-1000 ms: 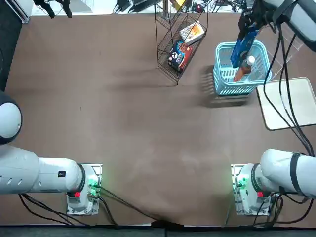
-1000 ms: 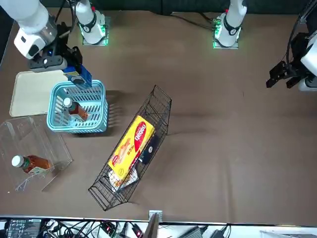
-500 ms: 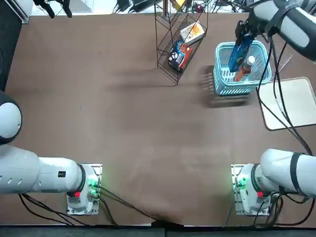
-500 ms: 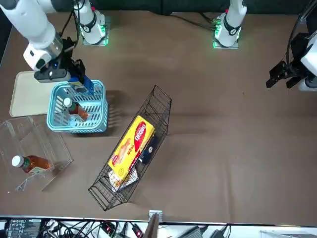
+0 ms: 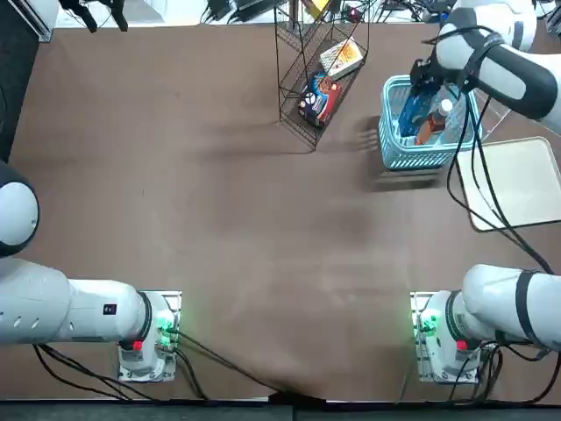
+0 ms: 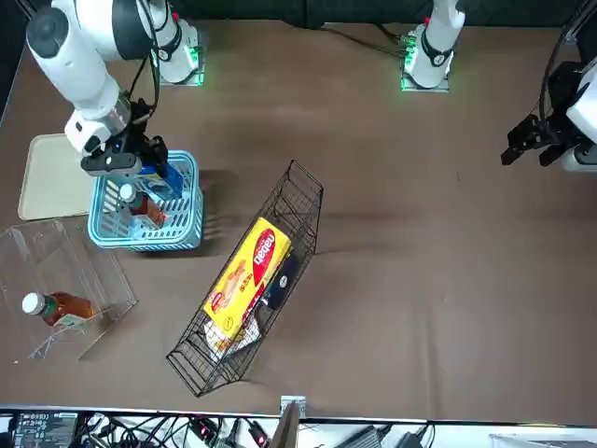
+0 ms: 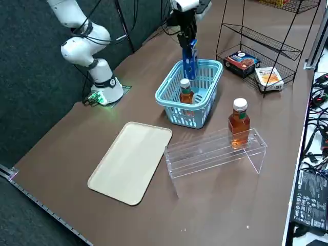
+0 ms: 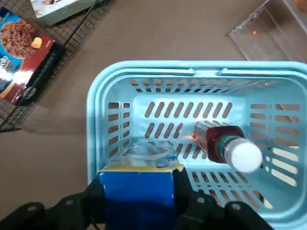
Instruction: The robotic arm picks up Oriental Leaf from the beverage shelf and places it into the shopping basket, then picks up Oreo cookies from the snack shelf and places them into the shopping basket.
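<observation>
Oreo cookies (image 8: pixel 139 199); Oriental Leaf (image 8: pixel 228 146) inside basket (image 8: pixel 192 64).

My end effector (image 8: pixel 139 199) grips the blue packet (image 8: pixel 139 195), its two sides pressed against it. A yellow edge and a clear part show at the packet's end, over the basket (image 8: pixel 196 68). Inside the slotted light blue basket, a bottle (image 8: pixel 225 143) of red-brown tea stands with its white cap. Apart from the basket, a dark red-and-black packet (image 8: pixel 24 55) and a white box (image 8: pixel 62 9) rest in a wire rack (image 8: pixel 79 33). A clear stand (image 8: pixel 268 36) is near the basket on the brown surface (image 8: pixel 168 31).
</observation>
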Motion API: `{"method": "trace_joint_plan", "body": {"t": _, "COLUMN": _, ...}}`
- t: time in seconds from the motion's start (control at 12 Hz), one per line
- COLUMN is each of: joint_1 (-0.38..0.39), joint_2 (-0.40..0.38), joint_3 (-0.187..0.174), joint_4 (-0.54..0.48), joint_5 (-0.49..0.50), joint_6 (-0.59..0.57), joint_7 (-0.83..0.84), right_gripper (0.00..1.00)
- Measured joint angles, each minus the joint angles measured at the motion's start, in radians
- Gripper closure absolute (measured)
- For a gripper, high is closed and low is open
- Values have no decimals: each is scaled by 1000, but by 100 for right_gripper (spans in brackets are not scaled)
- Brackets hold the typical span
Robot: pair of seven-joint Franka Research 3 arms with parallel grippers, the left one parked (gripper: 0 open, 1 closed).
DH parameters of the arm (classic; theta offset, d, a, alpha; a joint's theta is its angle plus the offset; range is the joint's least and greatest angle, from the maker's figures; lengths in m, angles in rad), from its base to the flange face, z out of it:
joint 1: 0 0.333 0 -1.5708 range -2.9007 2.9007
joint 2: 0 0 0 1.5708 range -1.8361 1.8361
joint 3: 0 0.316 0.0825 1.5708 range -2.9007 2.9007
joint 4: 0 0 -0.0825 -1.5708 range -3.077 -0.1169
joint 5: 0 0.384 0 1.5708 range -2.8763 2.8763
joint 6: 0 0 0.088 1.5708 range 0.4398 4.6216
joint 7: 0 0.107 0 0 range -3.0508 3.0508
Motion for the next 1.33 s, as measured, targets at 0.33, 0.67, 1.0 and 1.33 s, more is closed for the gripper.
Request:
{"method": "trace_joint_plan", "body": {"t": 0.33, "joint_1": -7, "joint_2": 66, "joint_3": -1, "joint_4": -54, "joint_5": 0, "joint_6": 109, "joint_7": 0, "right_gripper": 41}}
{"method": "trace_joint_plan", "body": {"t": 0.67, "joint_1": -12, "joint_2": 148, "joint_3": -5, "joint_4": -58, "joint_5": -10, "joint_6": 177, "joint_7": 0, "right_gripper": 41}}
{"method": "trace_joint_plan", "body": {"t": 1.0, "joint_1": -22, "joint_2": 226, "joint_3": -7, "joint_4": -58, "joint_5": -61, "joint_6": 232, "joint_7": 0, "right_gripper": 41}}
{"method": "trace_joint_plan", "body": {"t": 1.33, "joint_1": -23, "joint_2": 262, "joint_3": -8, "joint_4": -58, "joint_5": -142, "joint_6": 242, "joint_7": 52, "right_gripper": 41}}
